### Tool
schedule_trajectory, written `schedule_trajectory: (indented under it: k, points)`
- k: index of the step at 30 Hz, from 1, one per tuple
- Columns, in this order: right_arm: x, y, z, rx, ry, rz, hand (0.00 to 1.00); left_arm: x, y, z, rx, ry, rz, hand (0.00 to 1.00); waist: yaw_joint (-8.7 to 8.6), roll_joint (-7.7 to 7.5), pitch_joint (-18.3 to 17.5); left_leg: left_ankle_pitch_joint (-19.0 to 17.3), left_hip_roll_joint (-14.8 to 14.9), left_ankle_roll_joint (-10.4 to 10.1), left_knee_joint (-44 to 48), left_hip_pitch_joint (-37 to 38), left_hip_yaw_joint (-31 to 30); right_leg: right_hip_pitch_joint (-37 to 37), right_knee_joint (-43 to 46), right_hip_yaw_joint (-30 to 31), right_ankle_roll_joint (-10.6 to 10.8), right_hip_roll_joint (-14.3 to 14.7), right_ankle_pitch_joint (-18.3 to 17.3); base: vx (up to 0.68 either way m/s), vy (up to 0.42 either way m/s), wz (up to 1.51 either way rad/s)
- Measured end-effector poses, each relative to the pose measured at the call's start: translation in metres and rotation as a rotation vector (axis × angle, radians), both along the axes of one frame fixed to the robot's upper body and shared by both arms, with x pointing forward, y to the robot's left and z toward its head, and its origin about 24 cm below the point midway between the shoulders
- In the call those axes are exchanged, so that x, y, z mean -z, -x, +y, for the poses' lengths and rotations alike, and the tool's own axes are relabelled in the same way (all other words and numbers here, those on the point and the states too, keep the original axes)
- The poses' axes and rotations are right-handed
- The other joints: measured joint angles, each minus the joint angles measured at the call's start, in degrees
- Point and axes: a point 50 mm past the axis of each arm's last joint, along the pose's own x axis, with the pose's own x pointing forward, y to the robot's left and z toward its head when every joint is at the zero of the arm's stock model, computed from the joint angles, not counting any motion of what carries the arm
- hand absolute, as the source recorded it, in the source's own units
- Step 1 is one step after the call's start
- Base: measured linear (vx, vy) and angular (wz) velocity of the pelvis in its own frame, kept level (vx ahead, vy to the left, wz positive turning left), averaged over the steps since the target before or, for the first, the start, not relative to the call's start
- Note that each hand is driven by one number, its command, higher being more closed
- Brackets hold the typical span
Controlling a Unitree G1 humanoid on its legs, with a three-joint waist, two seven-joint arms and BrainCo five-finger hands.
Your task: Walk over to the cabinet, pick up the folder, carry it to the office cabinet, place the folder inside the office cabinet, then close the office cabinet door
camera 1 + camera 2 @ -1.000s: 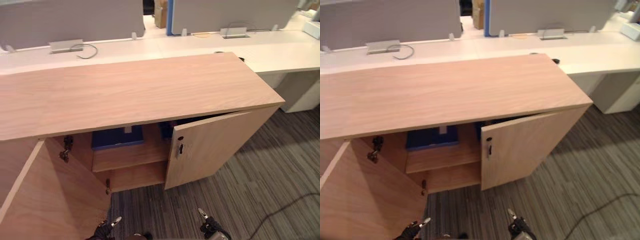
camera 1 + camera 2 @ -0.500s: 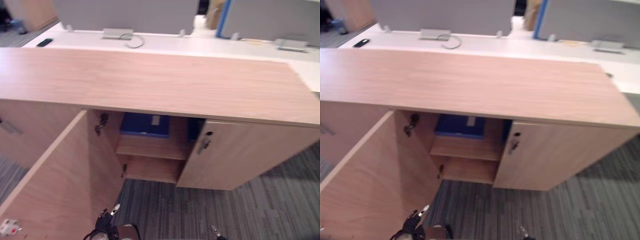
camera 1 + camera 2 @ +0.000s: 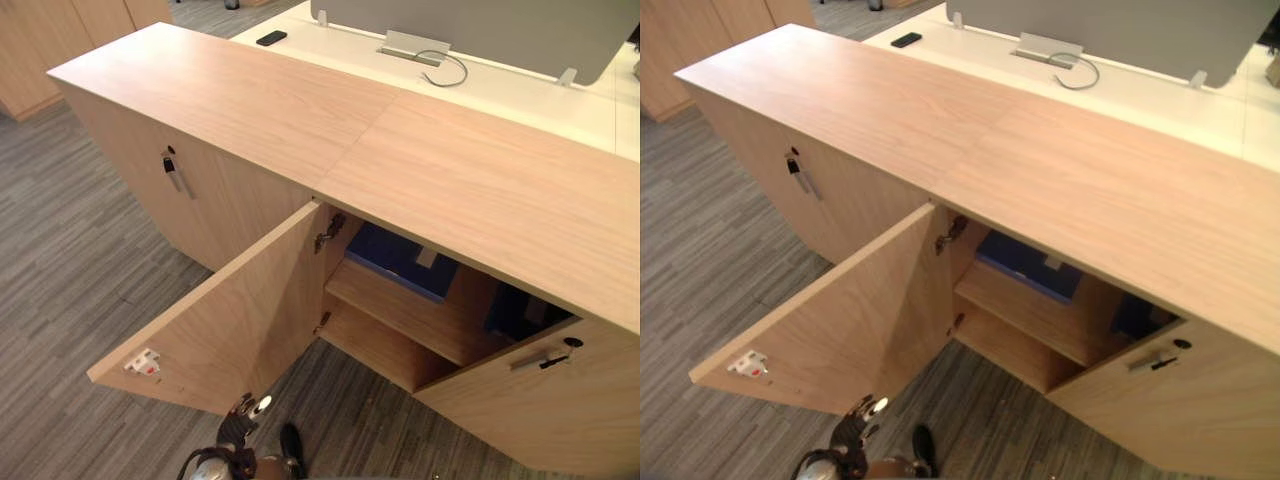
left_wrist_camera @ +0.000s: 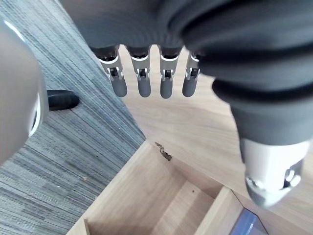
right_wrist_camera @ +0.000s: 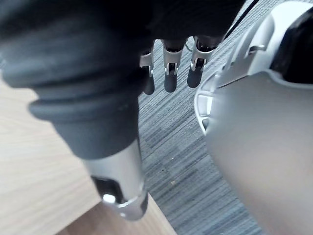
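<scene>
A blue folder (image 3: 398,258) lies flat on the upper shelf inside the wooden office cabinet (image 3: 480,190). The cabinet's left door (image 3: 230,320) stands wide open and its right door (image 3: 550,400) is shut. Another dark blue item (image 3: 510,310) shows behind the right door. My left hand (image 3: 240,425) hangs low in front of the open door, its fingers (image 4: 144,78) straight and holding nothing. In the right wrist view my right hand (image 5: 168,73) hangs over the carpet beside my body, fingers straight and empty.
A closed door with a metal handle (image 3: 172,175) is on the cabinet's left section. Behind the cabinet runs a white desk (image 3: 520,90) with a black device (image 3: 270,38) and a grey partition (image 3: 480,25). Grey striped carpet (image 3: 70,260) covers the floor.
The camera has swung, so the cabinet now runs diagonally and its closed left section has come into view. The right door, ajar before, is now shut; the left door and the folder have not moved. My left hand stays low.
</scene>
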Motion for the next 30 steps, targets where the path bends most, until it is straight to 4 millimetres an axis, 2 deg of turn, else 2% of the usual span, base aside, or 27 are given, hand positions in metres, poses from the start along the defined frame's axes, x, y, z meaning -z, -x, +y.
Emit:
schedule_trajectory:
  k: [1, 4, 7, 11, 15, 19, 24, 30]
  points:
    - [-0.001, -0.004, -0.002, -0.021, 0.009, -0.018, 0.00, 0.001, 0.000, 0.000, -0.004, 0.004, 0.004, 0.00, -0.18, -0.15, 0.40, 0.99, -1.12, -0.13, -1.75, 1.06, -0.72, 0.32, -0.45, -0.13, 0.84, -0.44, 0.90, -0.01, -0.104, 0.26]
    - [-0.004, -0.011, -0.008, -0.067, 0.035, -0.038, 0.00, 0.003, 0.007, -0.003, -0.047, 0.032, 0.018, 0.00, -0.17, 1.56, 0.49, 0.97, 0.07, -0.82, -1.88, 2.15, 0.58, 0.90, -0.82, 0.23, 1.45, 0.02, 0.60, -0.10, -0.126, -0.07]
    - [-0.004, -0.013, -0.008, -0.107, 0.043, -0.044, 0.00, 0.005, 0.009, 0.000, -0.066, 0.027, 0.031, 0.00, -0.22, 1.40, 0.61, 1.66, 0.96, -1.73, -1.89, 1.99, 0.88, 0.65, -0.79, 0.06, 1.57, 0.71, -0.10, -0.09, -0.098, -0.03]
    - [-0.004, -0.013, -0.007, -0.117, 0.043, -0.044, 0.00, 0.008, 0.010, 0.004, -0.073, 0.012, 0.046, 0.00, -0.14, 1.21, 0.71, 1.70, 0.70, -1.79, -1.90, 1.94, 0.98, 0.66, -0.67, -0.01, 2.27, 0.35, 0.22, -0.01, -0.012, 0.01]
    - [-0.004, -0.016, -0.003, -0.121, 0.034, -0.052, 0.00, 0.008, 0.010, 0.014, -0.097, -0.007, 0.049, 0.00, 0.70, -0.02, 1.25, 1.28, -0.36, -1.25, -1.92, 2.11, 1.08, 0.82, -0.16, 0.19, 2.35, -0.74, 0.31, 0.05, 0.023, 0.00]
    - [-0.004, -0.019, 0.002, -0.128, 0.020, -0.062, 0.00, 0.013, 0.021, 0.023, -0.116, -0.026, 0.097, 0.00, 0.92, -1.38, 1.26, 0.47, -0.55, -1.17, -1.93, 2.94, 1.68, 0.90, 0.41, 1.30, 1.24, -1.13, 0.98, 0.04, 0.024, -0.07]
    - [-0.004, -0.019, 0.002, -0.133, 0.025, -0.063, 0.00, 0.016, 0.026, 0.027, -0.133, -0.031, 0.119, 0.00, 0.90, -1.29, 0.62, -1.08, -0.13, -1.80, -1.98, 4.65, 2.84, 1.79, 0.52, 1.72, -0.31, -0.84, 2.00, 0.01, 0.020, -0.14]
    - [-0.003, -0.018, 0.004, -0.161, 0.027, -0.061, 0.00, 0.019, 0.027, 0.026, -0.133, -0.030, 0.134, 0.00, 0.55, -1.27, 0.63, -2.10, 0.25, -1.36, -1.97, 4.70, 1.72, 1.56, 3.90, 1.04, -1.23, -1.50, 2.59, -0.02, 0.024, 0.05]
